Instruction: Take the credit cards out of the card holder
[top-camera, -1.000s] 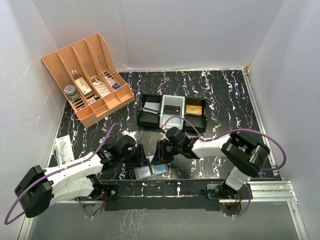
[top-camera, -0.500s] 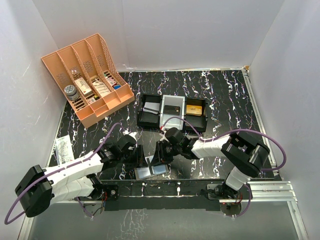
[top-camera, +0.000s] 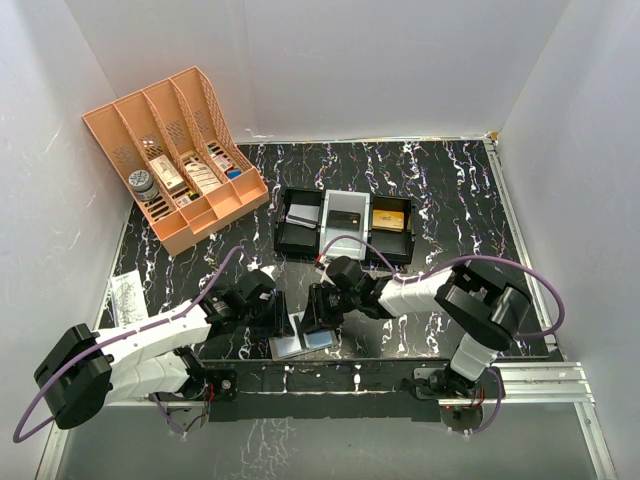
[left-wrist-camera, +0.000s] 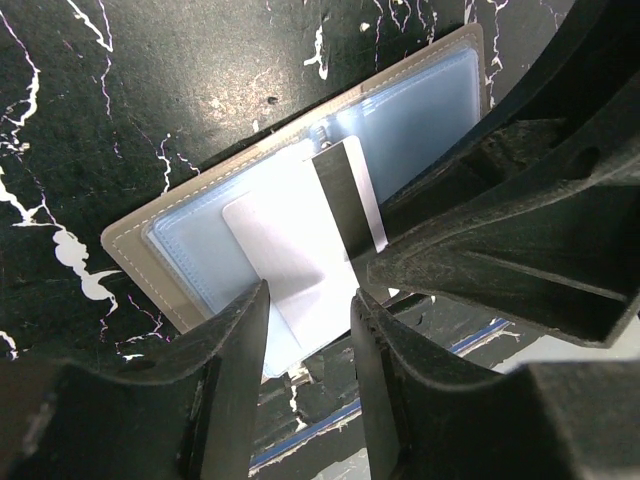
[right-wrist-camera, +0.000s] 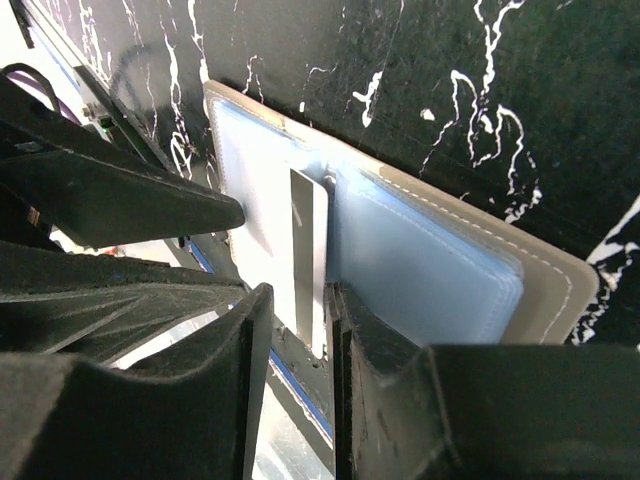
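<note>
The top view places the holder (top-camera: 302, 343) open and flat at the bench's (top-camera: 450, 180) near edge, between the two arms, with the left fingers (top-camera: 280, 318) and right fingers (top-camera: 318, 315) crowded over it so that little of it shows; only the wrist views show the inside up close; from the left wrist the holder (left-wrist-camera: 420, 110) has a grey-brown stitched rim and grey-blue clear sleeves, and a card (left-wrist-camera: 350, 195), white with a dark stripe, stands up from the middle fold, its edge meeting the right fingers (left-wrist-camera: 480, 230); a pale rectangle (left-wrist-camera: 270, 250) lies flat in the sleeve beside it; the left fingers (left-wrist-camera: 310, 295) are spread apart over the holder's near edge, gripping nothing; from the right wrist the card (right-wrist-camera: 308, 250) runs down between the right fingers (right-wrist-camera: 300, 292), which are still apart and do not yet pinch it, over the holder (right-wrist-camera: 430, 250); further back on the bench sit a black tray (top-camera: 283, 237) and, well apart at the far left, an orange organiser (top-camera: 105, 130)
</note>
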